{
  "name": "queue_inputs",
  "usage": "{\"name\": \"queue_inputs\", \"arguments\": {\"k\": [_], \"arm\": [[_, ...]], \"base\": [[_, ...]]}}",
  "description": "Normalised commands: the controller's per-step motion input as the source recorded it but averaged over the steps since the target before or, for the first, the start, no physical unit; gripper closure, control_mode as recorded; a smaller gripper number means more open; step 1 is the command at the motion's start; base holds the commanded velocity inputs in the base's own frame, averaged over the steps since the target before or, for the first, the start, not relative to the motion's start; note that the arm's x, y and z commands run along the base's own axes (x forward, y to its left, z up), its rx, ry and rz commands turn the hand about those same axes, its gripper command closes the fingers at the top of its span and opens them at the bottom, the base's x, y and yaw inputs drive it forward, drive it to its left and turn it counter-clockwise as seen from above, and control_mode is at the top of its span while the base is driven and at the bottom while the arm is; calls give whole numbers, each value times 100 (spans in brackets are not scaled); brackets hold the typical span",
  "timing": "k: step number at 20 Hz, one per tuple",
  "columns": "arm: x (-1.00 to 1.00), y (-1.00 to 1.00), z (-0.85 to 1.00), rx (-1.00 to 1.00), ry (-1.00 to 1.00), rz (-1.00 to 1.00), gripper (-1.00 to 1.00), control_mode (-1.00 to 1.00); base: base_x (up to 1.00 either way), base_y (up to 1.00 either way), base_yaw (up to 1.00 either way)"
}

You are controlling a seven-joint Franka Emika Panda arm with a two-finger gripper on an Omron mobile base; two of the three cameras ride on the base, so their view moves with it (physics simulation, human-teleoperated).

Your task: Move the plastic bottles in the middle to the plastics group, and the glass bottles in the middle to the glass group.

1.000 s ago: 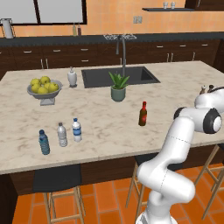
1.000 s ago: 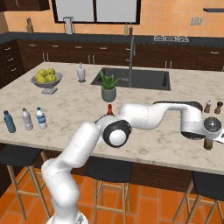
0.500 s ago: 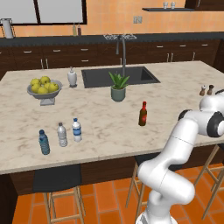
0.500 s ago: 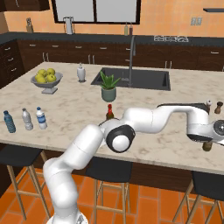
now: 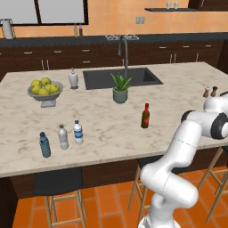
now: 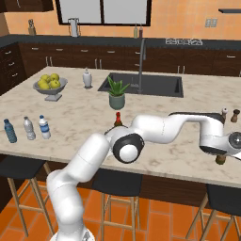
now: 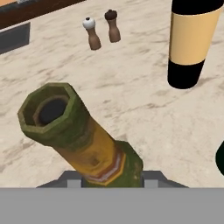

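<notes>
My gripper [image 7: 111,177] is shut on the olive-brown glass bottle [image 7: 76,135], whose open neck points up at the hand camera. In the right base view the gripper [image 6: 221,151] holds that bottle [image 6: 220,160] low over the counter's right end. Beyond it stand the salt and pepper mills. The red-brown bottle [image 5: 145,116] [image 6: 117,120] stands mid-counter. The blue-labelled plastic bottle [image 5: 78,132] [image 6: 44,127] stands at the left, right beside the blue [image 5: 44,144] and grey-clear [image 5: 63,136] bottles of the plastics group.
A black bottle with a tan label [image 7: 190,43] stands close to the held bottle. A potted plant [image 5: 120,89], the sink [image 5: 122,78], a fruit bowl [image 5: 44,91] and a white dispenser [image 5: 73,79] occupy the far side. Stools stand under the near counter edge [image 5: 89,164].
The arm has stretched a little farther toward the counter's right end, carrying the olive-brown bottle with it. The other bottles have not moved.
</notes>
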Motion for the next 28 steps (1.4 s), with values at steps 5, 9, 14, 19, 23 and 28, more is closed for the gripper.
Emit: {"name": "queue_inputs", "arguments": {"k": [5,9,14,19,23,28], "arm": [[0,3,-22,0,-2,0,100,-100],[0,-1,-3,0,0,0,100,-100],[0,0,0,0,0,0,-100,-100],[0,0,0,0,0,0,-100,-100],[0,0,6,0,0,0,-100,-100],[-4,0,24,0,-3,0,-100,-100]], "base": [[0,0,0],[0,0,0],[0,0,0],[0,0,0],[0,0,0],[0,0,0]]}}
